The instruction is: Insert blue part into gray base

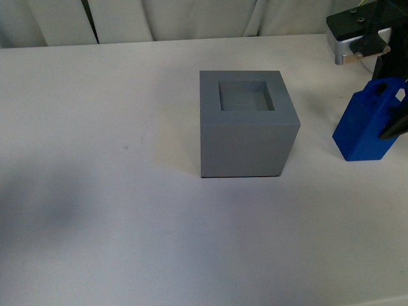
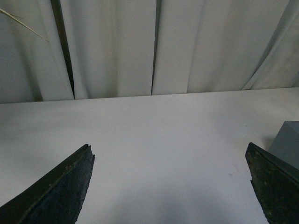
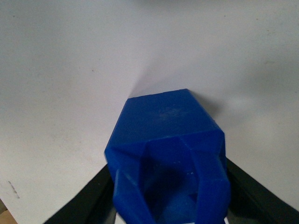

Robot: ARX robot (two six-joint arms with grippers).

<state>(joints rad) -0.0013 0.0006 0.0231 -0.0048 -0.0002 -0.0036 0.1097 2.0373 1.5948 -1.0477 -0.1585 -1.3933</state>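
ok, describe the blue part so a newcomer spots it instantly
On the white table, a gray base with a square recess sits near the middle. Right of it is the blue part, between the fingers of the right gripper. It is the only bright blue thing, narrower than the base.

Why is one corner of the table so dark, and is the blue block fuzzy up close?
Front view: a soft shadow dims the near-left corner of the white table, and the matte gray cube-like base looks sharp. Right wrist view: the nearest loops of the bright blue plastic block look soft. Left wrist view: white curtains evenly lit, no glare.
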